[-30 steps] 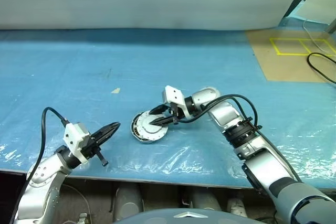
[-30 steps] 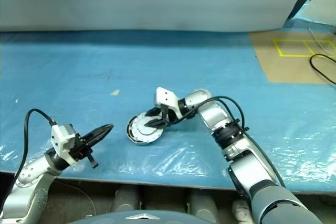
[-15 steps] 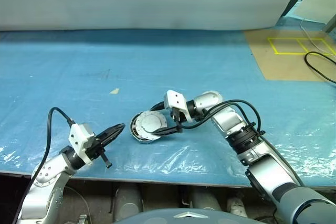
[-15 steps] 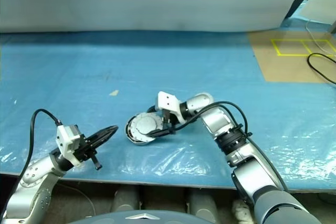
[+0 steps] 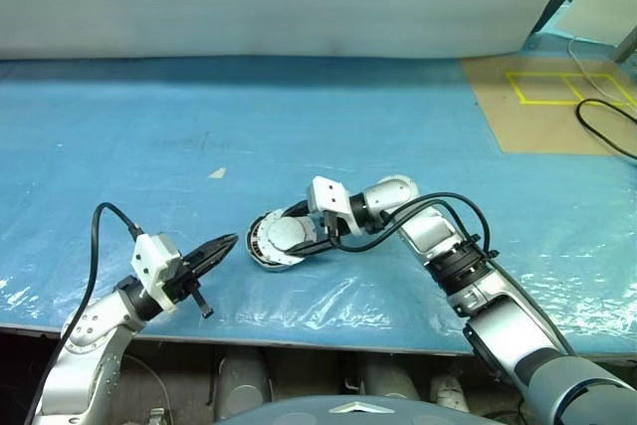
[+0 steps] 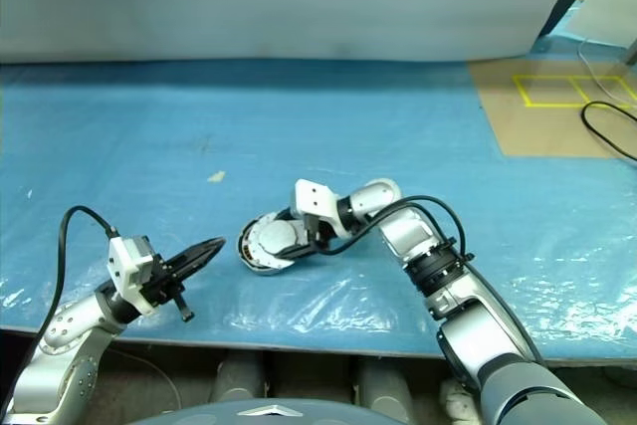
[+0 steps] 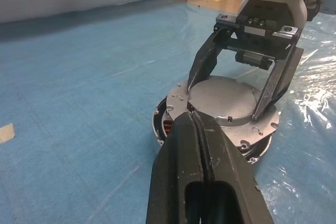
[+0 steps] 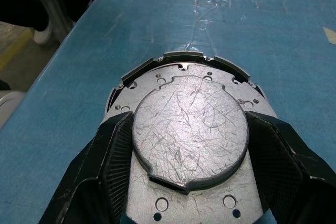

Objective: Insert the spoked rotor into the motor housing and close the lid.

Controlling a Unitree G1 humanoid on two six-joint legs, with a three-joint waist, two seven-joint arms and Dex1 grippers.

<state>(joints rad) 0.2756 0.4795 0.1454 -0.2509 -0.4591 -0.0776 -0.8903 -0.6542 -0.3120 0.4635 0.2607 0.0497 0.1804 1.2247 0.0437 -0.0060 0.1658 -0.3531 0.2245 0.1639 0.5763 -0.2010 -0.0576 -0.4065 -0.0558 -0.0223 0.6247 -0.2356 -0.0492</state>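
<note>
The lid point(image 5: 277, 236) lies folded down over the motor housing point(image 7: 167, 126), plain scratched grey face up point(image 8: 189, 129). A strip of copper winding shows under its edge in the left wrist view. The spoked rotor is hidden. My right gripper point(image 5: 290, 235) reaches in from the right, its two fingers point(image 8: 113, 156) pressed against opposite sides of the lid's raised round plate. My left gripper point(image 5: 229, 242) hovers a short way to the front left of the housing, shut and empty, pointing at it.
Crinkled blue plastic sheeting point(image 5: 149, 126) covers the table, whose front edge point(image 5: 299, 330) runs just below the arms. A small scrap of tape point(image 5: 218, 172) lies to the back left. A brown board point(image 5: 557, 106) with yellow markings and a black cable point(image 5: 607, 131) sit at the far right.
The lid has stayed flat on the housing. My right gripper let go of its edge, spread, and now clasps the raised plate. The left arm moved slightly toward the housing.
</note>
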